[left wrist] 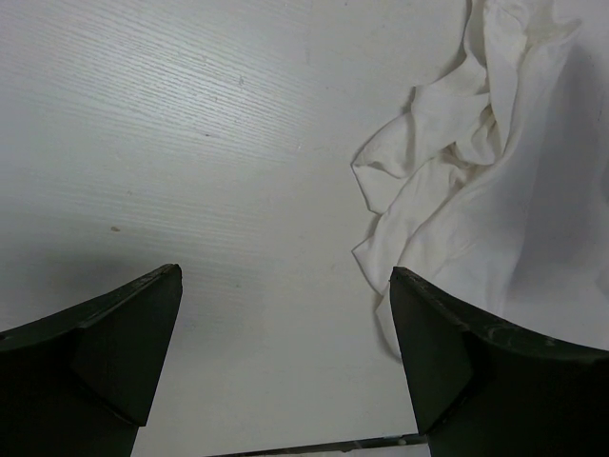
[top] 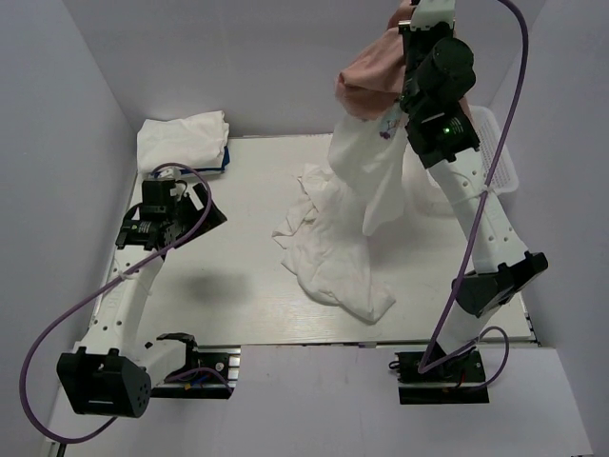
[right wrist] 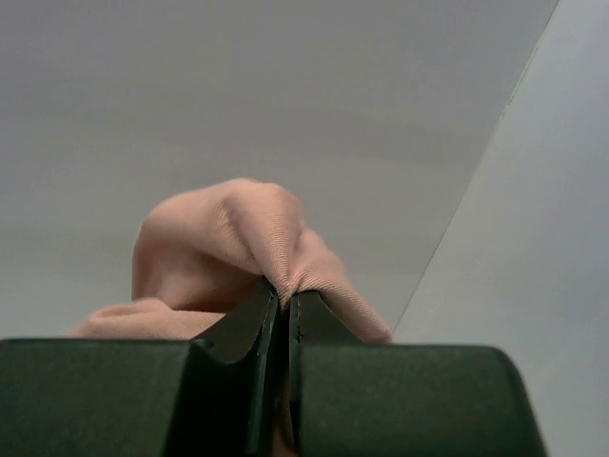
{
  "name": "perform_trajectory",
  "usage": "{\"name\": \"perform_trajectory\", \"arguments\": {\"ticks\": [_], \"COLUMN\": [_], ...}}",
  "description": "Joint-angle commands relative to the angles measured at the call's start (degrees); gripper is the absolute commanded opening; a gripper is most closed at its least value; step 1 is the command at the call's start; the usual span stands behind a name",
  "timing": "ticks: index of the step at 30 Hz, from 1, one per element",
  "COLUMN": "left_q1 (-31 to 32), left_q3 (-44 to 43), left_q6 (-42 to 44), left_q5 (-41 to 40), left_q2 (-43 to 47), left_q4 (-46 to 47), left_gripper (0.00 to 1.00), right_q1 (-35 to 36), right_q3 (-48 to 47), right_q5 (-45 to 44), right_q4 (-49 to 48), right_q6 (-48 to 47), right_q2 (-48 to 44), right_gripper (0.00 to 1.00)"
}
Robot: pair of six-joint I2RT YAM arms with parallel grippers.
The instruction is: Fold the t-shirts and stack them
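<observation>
Two shirts at least hang together. The right gripper (right wrist: 283, 290), jaws pressed together on a fold of the pink shirt (top: 369, 78), holds it high at the back right. White cloth (top: 366, 176) trails from it down to a crumpled heap (top: 328, 257) on the table (top: 238, 295); whether cloth and heap are one garment cannot be told. The step in hand is judged to be freeing the pink shirt. This is best done by pinning the heap with the left gripper (left wrist: 285, 274), which hovers empty with jaws spread over bare table just left of the heap, while the right draws the pink shirt away slowly so that nothing snags. The heap's near hem lies close to the front edge, so drag toward the middle. The basket (top: 502, 157) and the side wall crowd the right arm. Open room lies left of centre, between the heap and the folded stack (top: 181, 138) in the back-left corner.
</observation>
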State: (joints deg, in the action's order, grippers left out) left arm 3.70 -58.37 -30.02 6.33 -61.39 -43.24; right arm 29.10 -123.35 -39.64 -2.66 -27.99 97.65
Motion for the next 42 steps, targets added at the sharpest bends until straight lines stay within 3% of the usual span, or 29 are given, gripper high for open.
{"name": "perform_trajectory", "arguments": {"ticks": [1, 12, 20, 26, 27, 28, 31, 35, 37, 42], "left_q1": [-0.3, -0.3, 0.3, 0.3, 0.3, 0.3, 0.3, 0.3, 0.3, 0.3], "left_q3": [-1.6, -3.4, -5.8, -7.4, -7.4, -7.9, -7.9, -8.4, -7.9, -5.8], "left_q6": [-0.2, -0.7, -1.8, -1.8, -1.8, -1.8, -1.8, -1.8, -1.8, -1.3], "left_q5": [0.8, 0.3, 1.4, 1.9, 2.5, 2.5, 2.5, 2.5, 2.5, 2.5], "left_q2": [0.0, -6.2, -12.3, -15.2, -15.3, -15.8, -15.8, -15.8, -15.2, -12.6], "left_q4": [0.8, 1.9, 2.5, 3.0, 3.0, 3.0, 3.0, 3.0, 3.0, 3.0], "left_gripper": [1.00, 1.00, 1.00, 1.00, 1.00, 1.00, 1.00, 1.00, 1.00, 1.00], "right_q1": [-2.4, -13.5, -25.4, -32.2, -32.5, -33.0, -33.7, -33.0, -32.5, -29.4], "right_q3": [-3.4, -3.7, 0.2, 0.3, 0.3, 0.2, -0.5, -0.8, -0.8, 6.8], "right_q5": [2.6, 4.1, 8.3, 15.0, 15.3, 15.3, 17.7, 33.4, 46.2, 60.8], "right_q4": [-2.6, -6.4, -5.3, -0.2, 1.0, 2.6, 9.0, 16.1, 20.7, 24.7], "right_q6": [1.9, 3.3, 10.5, 16.9, 17.1, 17.5, 19.7, 18.4, 18.6, 19.4], "right_q2": [0.7, 3.3, 6.5, 14.1, 14.8, 16.4, 17.6, 16.2, 14.8, 8.6], "right_gripper": [0.00, 0.00, 0.00, 0.00, 0.09, 0.39, 0.90, 0.90, 0.90, 0.90]}}
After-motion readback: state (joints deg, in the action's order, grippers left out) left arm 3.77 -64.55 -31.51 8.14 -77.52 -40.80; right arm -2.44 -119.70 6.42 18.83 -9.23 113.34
